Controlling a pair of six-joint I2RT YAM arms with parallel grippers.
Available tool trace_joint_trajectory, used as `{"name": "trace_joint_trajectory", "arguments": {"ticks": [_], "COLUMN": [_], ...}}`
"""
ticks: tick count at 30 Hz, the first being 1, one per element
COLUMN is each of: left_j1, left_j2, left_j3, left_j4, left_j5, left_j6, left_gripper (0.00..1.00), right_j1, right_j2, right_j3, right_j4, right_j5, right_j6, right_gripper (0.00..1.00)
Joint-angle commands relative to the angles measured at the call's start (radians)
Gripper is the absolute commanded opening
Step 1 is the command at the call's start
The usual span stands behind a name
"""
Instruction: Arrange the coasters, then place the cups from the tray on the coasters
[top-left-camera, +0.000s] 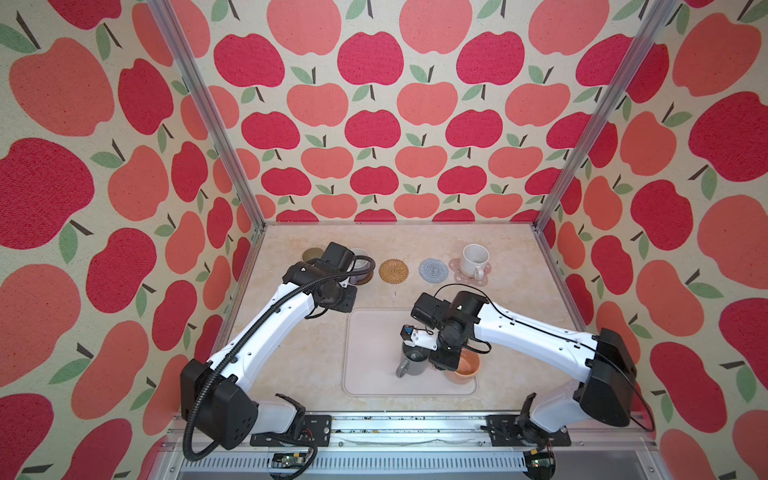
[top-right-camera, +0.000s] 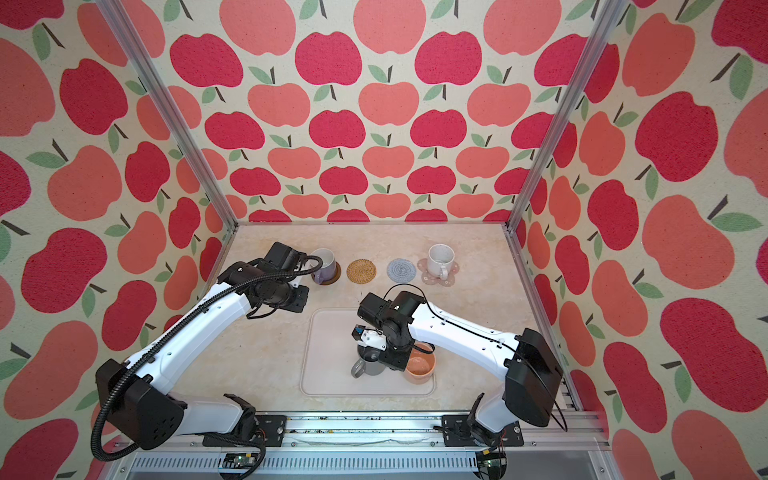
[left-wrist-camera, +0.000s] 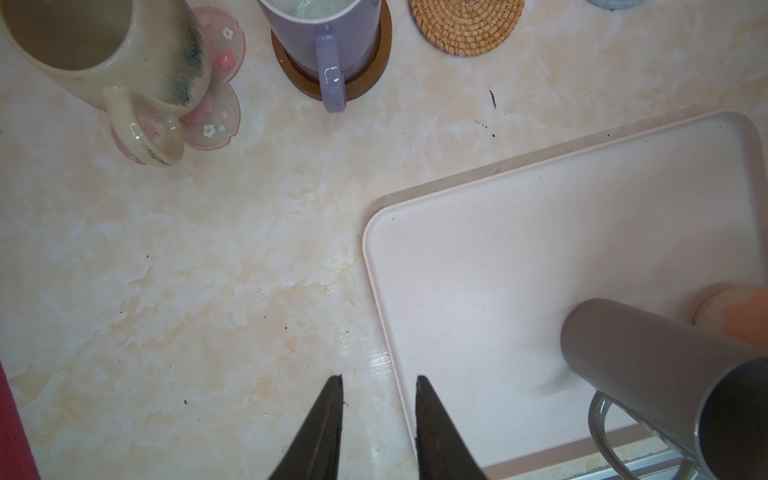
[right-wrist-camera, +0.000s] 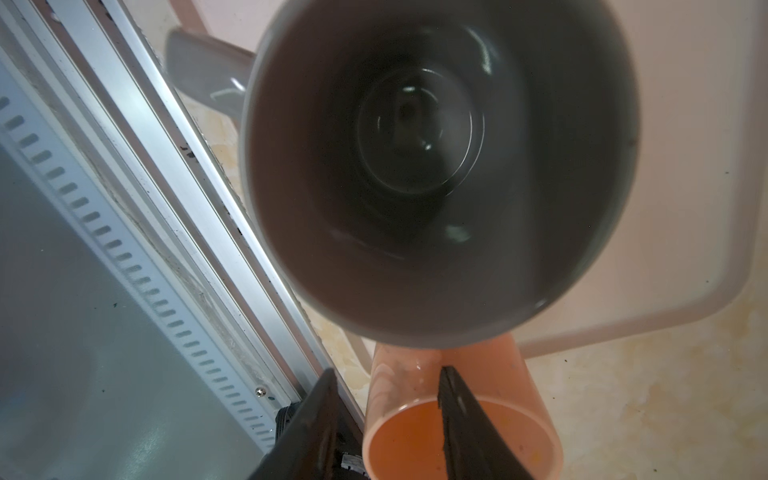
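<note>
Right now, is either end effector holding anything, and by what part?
Nothing held: left end effector open over the table; right end effector open, straddling the rim of the peach-orange mug, not clamped.

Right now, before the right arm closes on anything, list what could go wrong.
1. The right gripper hangs open, one finger over the mouth of the orange cup; the grey mug stands close beside, so closing or lifting may knock it.
2. The orange cup sits near the rim of the tray, so a dragged lift might catch there.
3. The free woven coaster and blue coaster lie between occupied ones; a wide approach could bump the white mug.
</note>
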Motion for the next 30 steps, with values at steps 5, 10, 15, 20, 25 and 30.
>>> {"name": "trace_joint_trajectory", "arguments": {"ticks": [5, 10, 15, 20, 25, 30], "left_j1": [0.012, 0.013, 0.013, 0.013, 0.013, 0.014], "left_j2": [0.014, 0.017, 0.023, 0.025, 0.036, 0.05], "left_j3": [-0.013, -0.009, -0.006, -0.003, 0.005, 0.018], "left_j4": [-0.008, -0.009, -0.009, -0.011, -0.012, -0.014], "left_j5": [-0.011, -0.011, -0.009, -0.011, -0.011, -0.011], "left_j6": [-0.008, -0.008, -0.011, -0.013, -0.008, -0.006], "left_gripper": [0.32, 0.32, 0.32, 0.32, 0.32, 0.32], "right_j1": [0.005, 0.004, 0.005, 0.005, 0.003, -0.005], "right_j2": [0.016, 0.021, 0.052, 0.066, 0.071, 0.076], "right_j3": [-0.006, -0.026, -0.043, -0.061, -0.068, -0.076], "right_j4": [0.014, 0.037, 0.047, 0.068, 0.084, 0.1], "right_j5": [-0.023, -0.007, 0.02, 0.023, 0.02, 0.037], "right_j6": [-0.076, -0.083, -0.103, -0.115, -0.118, -0.121], "right_gripper": [0.43, 0.43, 0.45, 0.45, 0.43, 0.36]}}
